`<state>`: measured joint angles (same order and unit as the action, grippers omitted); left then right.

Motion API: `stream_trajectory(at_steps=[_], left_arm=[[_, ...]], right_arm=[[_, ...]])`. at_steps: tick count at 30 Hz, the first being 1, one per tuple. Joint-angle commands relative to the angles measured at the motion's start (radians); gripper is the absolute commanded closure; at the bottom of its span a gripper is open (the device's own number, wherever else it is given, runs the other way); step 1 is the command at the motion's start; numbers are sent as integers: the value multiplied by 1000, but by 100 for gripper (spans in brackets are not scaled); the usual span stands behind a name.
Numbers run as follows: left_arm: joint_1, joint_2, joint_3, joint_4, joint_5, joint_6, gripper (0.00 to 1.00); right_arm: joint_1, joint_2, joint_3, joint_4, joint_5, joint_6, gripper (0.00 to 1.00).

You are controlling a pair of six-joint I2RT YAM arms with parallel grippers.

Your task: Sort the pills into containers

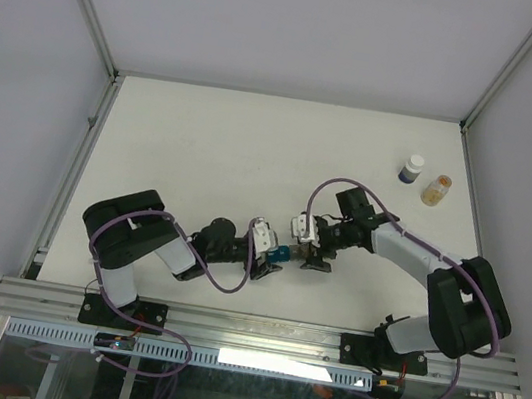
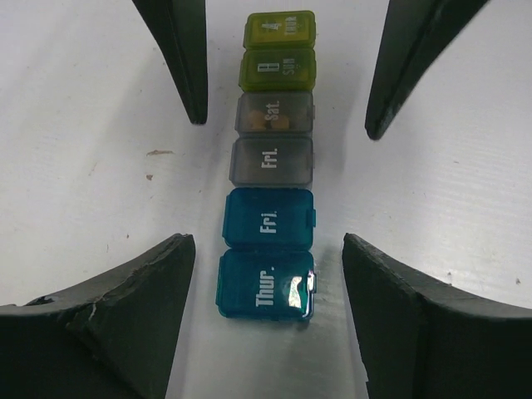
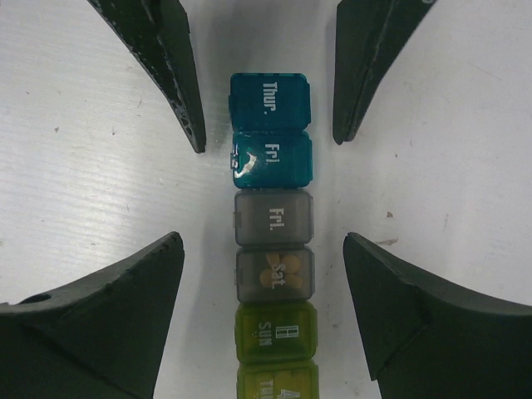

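Note:
The containers (image 2: 268, 219) (image 3: 273, 216) are a strip of several joined cells, teal, grey and yellow-green, lying flat with every lid shut. Pills (image 3: 276, 278) (image 2: 278, 120) show orange-tan through the lid of the grey "Sat" cell. My left gripper (image 2: 266, 241) (image 1: 270, 259) straddles the teal "Thur" end; it is open, with bare table between each finger and the cell. From the opposite side my right gripper (image 3: 262, 241) (image 1: 315, 258) straddles the grey and olive end, also open and clear of the strip. In the top view the teal end and grey cells of the containers (image 1: 283, 254) show between the two grippers.
A white-capped dark bottle (image 1: 411, 169) and a small orange-tinted bottle (image 1: 437, 189) stand at the back right of the white table (image 1: 203, 149). Metal frame posts (image 1: 91, 121) border the table on both sides.

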<state>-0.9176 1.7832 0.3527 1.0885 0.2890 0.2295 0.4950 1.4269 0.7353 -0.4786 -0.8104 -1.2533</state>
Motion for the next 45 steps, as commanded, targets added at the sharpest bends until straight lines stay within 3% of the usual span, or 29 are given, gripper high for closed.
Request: stream_trajectory(at_steps=[1,12,24,28,37,45], left_arm=[[-12,9,46,12,12,35,30],[-13,20,74,-59,36,50,44],[-13,35,76,-30,57,31,52],[-13,35,75,-23,61,23,62],[-13,34,74,2,72,4,71],[-13,33,65,42,82,-18,71]], right_arm=[[36,12,-17,120,24,23,20],[67,47,-25,171,79,53,31],[90,64,-16,172,111,65,40],[96,59,-11,168,109,68,41],[101,56,8,134,83,65,51],[100,52,17,130,68,94,43]])
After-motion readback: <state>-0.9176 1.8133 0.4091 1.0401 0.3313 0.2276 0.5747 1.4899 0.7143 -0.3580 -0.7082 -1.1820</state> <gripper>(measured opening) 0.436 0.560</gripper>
